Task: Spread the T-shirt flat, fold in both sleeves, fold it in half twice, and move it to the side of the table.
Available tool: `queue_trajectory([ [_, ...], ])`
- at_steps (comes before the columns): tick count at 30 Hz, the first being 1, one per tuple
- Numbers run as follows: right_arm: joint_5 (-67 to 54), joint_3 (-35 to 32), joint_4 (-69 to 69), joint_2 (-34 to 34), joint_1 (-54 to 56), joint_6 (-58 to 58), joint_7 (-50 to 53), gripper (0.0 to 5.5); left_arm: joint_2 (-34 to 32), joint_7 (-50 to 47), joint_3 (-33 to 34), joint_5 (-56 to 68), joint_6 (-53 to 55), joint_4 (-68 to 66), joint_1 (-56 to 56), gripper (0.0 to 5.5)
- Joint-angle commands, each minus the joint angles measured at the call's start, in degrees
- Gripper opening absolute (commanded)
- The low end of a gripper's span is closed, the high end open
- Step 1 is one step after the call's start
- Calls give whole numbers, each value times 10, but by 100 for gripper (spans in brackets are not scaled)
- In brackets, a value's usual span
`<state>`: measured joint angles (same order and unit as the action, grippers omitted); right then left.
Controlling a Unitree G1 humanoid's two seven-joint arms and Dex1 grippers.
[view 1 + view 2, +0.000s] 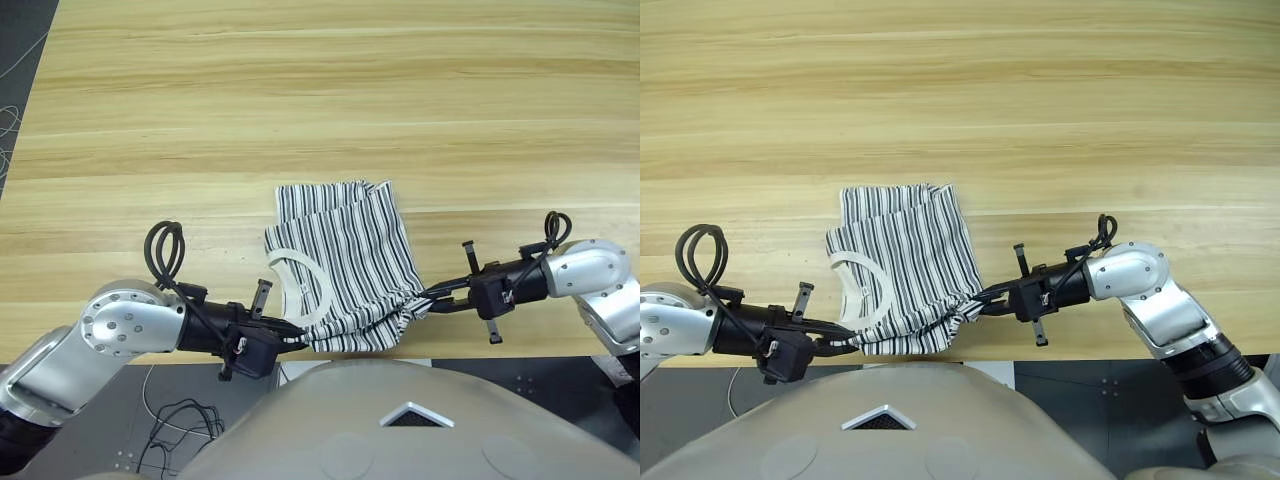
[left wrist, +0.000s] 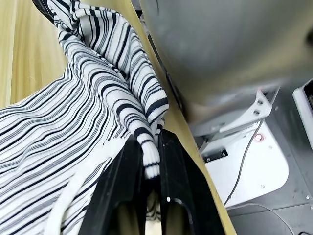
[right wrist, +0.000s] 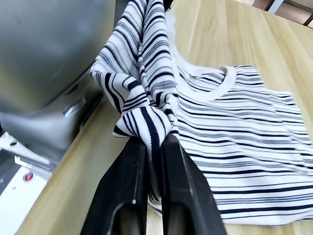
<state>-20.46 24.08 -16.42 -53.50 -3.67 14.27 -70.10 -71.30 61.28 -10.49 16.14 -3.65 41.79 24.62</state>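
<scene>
The T-shirt (image 1: 340, 265) is being held bunched at the near edge of the tabletop (image 1: 300, 100) — one fold pinched in the left tool (image 1: 298, 338), one in the right tool (image 1: 428, 296). Both should probably be carried forward evenly, so it is folded over.

T-shirt (image 1: 345, 260): black-and-white stripes, white ribbed collar (image 1: 290, 260). Condition: folded into a narrow, multi-layer panel, wrinkled, not flat. Position: 6 o'clock sector of the table (image 1: 300, 100), at its near edge. Collar sits at the panel's 8 o'clock. Corners at 5 and 7 o'clock are bunched and drawn outward.
</scene>
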Motion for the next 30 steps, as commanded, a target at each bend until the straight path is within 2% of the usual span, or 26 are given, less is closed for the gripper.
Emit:
queue_trajectory([
  [1, -6, -28, 5, 32, 28, -30, 18, 15, 9, 28, 7, 28, 42, -10, -59, 16],
  [5, -9, -55, 28, 64, 71, -57, 28, 15, 39, 55, 7, 76, 96, -53, -151, 16],
  [14, 43, -69, 128, 126, 155, -50, 39, 15, 101, 92, -16, 62, 116, -175, -239, 16],
  [30, 156, -50, 324, 232, 245, 39, 68, 14, 228, 127, -53, -39, 38, -477, -386, 16],
])
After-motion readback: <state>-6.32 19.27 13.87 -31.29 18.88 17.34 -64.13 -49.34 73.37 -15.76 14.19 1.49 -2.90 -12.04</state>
